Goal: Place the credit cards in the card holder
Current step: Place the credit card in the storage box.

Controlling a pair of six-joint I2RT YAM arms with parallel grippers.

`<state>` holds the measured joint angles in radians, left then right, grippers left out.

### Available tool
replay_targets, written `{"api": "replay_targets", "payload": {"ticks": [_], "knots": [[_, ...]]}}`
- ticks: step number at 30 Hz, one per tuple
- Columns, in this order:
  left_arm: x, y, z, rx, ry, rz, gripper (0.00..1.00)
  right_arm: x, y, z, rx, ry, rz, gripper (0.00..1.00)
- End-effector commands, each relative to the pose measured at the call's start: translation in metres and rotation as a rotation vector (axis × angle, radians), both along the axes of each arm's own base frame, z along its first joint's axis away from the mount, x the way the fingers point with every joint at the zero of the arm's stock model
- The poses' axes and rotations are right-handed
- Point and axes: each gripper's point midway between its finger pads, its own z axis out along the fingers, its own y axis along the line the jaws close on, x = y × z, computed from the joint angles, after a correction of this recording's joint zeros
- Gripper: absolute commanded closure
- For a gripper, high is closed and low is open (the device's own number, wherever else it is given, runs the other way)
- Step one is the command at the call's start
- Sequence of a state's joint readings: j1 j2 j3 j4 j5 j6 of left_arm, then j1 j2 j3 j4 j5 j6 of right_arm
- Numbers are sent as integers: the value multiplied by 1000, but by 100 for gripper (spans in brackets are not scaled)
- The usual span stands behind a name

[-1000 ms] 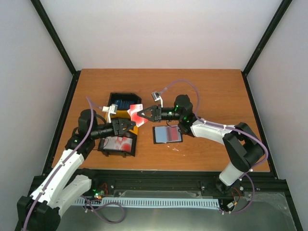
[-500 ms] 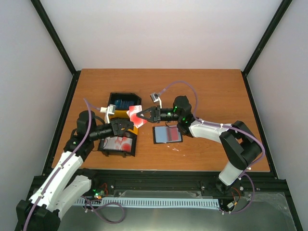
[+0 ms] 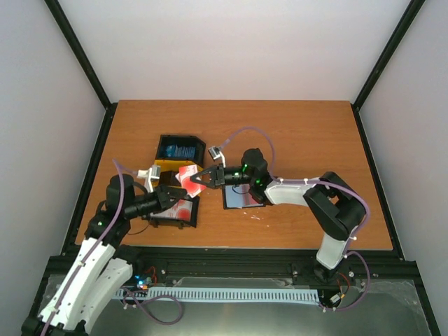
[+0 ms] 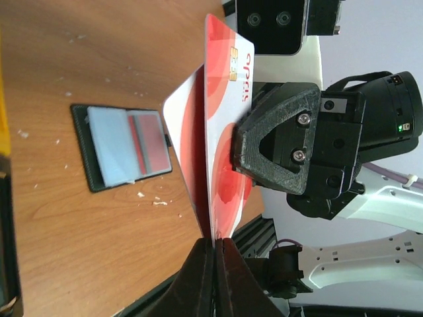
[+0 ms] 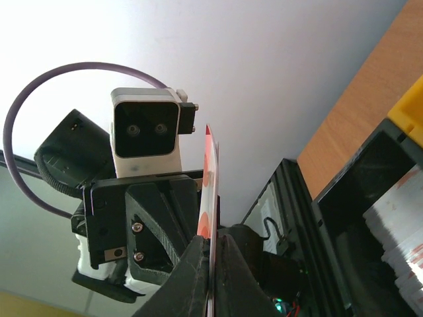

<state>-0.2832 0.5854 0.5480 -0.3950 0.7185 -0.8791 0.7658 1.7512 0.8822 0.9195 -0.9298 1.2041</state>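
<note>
Two white credit cards with red blotches stand on edge between my grippers: a front card (image 4: 225, 99) with a chip and a second card (image 4: 187, 152) behind it, spread in a V. My left gripper (image 4: 216, 243) is shut on their lower edges. My right gripper (image 5: 211, 246) is shut on the front card (image 5: 212, 178) from the other side; its fingers (image 4: 277, 142) show in the left wrist view. From above, the cards (image 3: 187, 176) hang over the bins between the left gripper (image 3: 178, 194) and the right gripper (image 3: 196, 180). The black card holder (image 3: 245, 198) (image 4: 122, 145) lies open on the table with cards in its slots.
A black bin (image 3: 180, 148) with blue cards stands at the back, a yellow bin (image 3: 166, 166) in front of it, and a black bin (image 3: 170, 210) (image 5: 370, 218) with white-and-red cards nearest my left arm. Small white crumbs lie beside the holder.
My left gripper has shut on the cards' edge. Both grippers and the cards have shifted left and toward the near edge, over the yellow bin.
</note>
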Motion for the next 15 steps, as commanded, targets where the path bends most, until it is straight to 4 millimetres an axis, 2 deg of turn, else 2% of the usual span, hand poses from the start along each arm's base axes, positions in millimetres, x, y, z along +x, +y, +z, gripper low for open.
{"api": "replay_targets", "payload": {"ticks": [1, 8, 15], "knots": [[-20, 13, -22, 19, 140, 67, 99, -20, 17, -7, 40, 18, 48, 97], [-45, 28, -56, 63, 322, 139, 99, -35, 37, -29, 46, 77, 101, 97], [-50, 41, -73, 108, 406, 227, 99, -36, 45, -55, 14, 152, 100, 96]]}}
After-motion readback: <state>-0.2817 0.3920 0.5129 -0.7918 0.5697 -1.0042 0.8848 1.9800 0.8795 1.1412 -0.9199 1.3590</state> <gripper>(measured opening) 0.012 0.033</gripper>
